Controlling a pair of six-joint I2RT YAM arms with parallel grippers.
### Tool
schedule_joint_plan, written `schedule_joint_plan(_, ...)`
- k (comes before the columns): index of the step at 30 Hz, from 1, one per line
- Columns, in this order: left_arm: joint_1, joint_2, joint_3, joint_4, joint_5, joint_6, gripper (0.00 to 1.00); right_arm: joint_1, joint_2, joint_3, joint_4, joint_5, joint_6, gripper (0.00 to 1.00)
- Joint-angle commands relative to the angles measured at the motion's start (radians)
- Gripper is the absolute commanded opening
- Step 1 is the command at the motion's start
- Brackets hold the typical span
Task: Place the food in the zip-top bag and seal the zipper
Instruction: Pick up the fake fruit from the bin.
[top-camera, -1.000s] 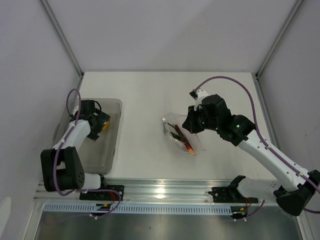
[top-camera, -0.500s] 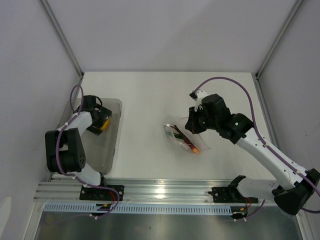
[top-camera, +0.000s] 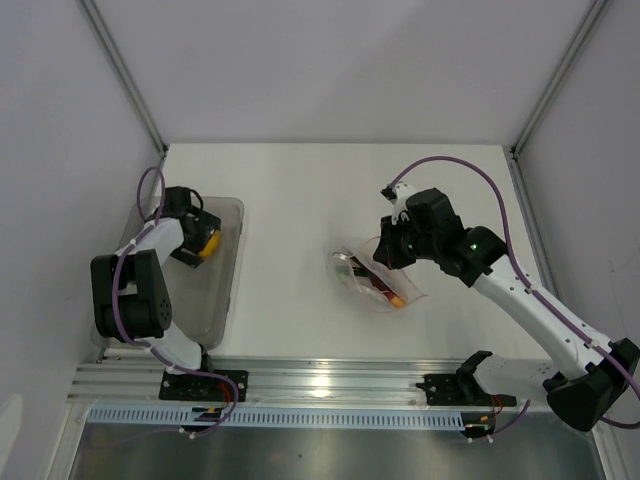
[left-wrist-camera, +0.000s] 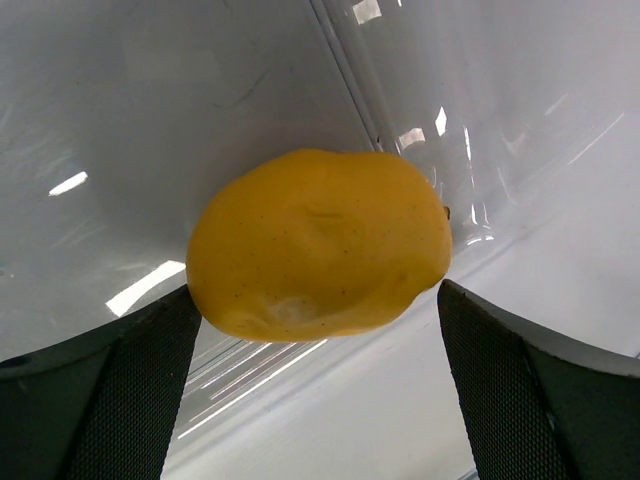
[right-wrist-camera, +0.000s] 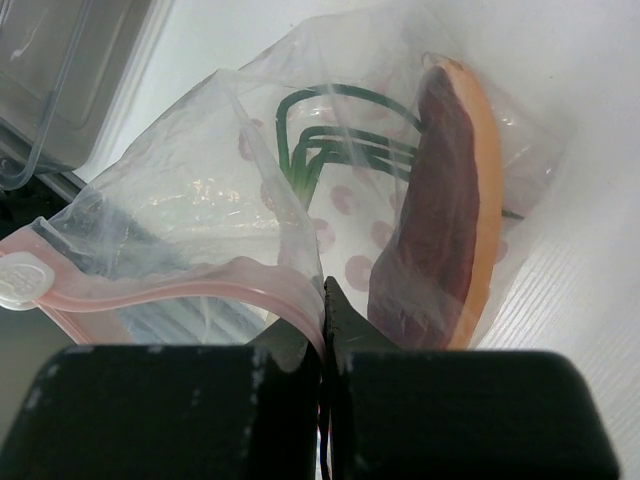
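The clear zip-top bag (top-camera: 375, 283) lies right of the table's middle, mouth toward my right gripper (top-camera: 388, 250). That gripper (right-wrist-camera: 326, 290) is shut on the bag's mouth edge at the pinkish-red zipper (right-wrist-camera: 150, 292), which bows open to the left. Inside the bag (right-wrist-camera: 230, 200) are the elongated dark red-orange piece (right-wrist-camera: 440, 220) and thin green stems (right-wrist-camera: 330, 140). The yellow lemon (top-camera: 208, 244) sits in the grey bin. My left gripper (left-wrist-camera: 318, 300) is open, its fingers on either side of the lemon (left-wrist-camera: 320, 245).
The translucent grey bin (top-camera: 205, 300) stands at the table's left edge, and its wall (left-wrist-camera: 150, 100) rises just behind the lemon. A corner of the bin (right-wrist-camera: 60, 60) shows in the right wrist view. Aluminium rails run along the table's near edge.
My right gripper has drawn the bag a little right and toward the near edge. My left arm has swung its elbow back while its gripper stayed at the lemon.
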Motion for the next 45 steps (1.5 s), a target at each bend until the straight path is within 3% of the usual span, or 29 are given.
schedule_joint_plan(1,0.030,0.007,0.035,-0.009,-0.025,-0.025,1.00,-0.007,-0.014,0.008,0.010,-0.019,-0.015,0.00)
schedule_joint_plan(15,0.062,0.039,0.020,0.017,0.038,-0.041,0.99,-0.020,0.017,0.045,-0.009,-0.024,-0.024,0.00)
schedule_joint_plan(18,0.064,0.018,-0.026,0.048,0.041,-0.025,0.91,-0.020,0.014,0.041,-0.007,-0.030,-0.016,0.00)
schedule_joint_plan(21,0.070,-0.008,-0.049,0.086,0.057,-0.012,0.76,-0.020,0.002,0.041,-0.012,-0.032,-0.009,0.00)
schedule_joint_plan(25,0.076,-0.041,-0.095,0.114,0.088,0.001,0.45,-0.020,-0.015,0.045,-0.012,-0.029,-0.007,0.00)
schedule_joint_plan(34,0.076,-0.237,-0.177,0.082,0.102,0.051,0.00,-0.020,-0.021,0.035,0.042,-0.025,0.011,0.00)
schedule_joint_plan(41,0.053,-0.570,-0.253,0.019,0.231,0.097,0.01,-0.020,-0.037,0.018,0.069,-0.016,0.028,0.00)
schedule_joint_plan(45,-0.049,-0.758,-0.247,-0.009,0.335,0.136,0.01,-0.020,-0.029,0.023,0.082,-0.012,0.039,0.00)
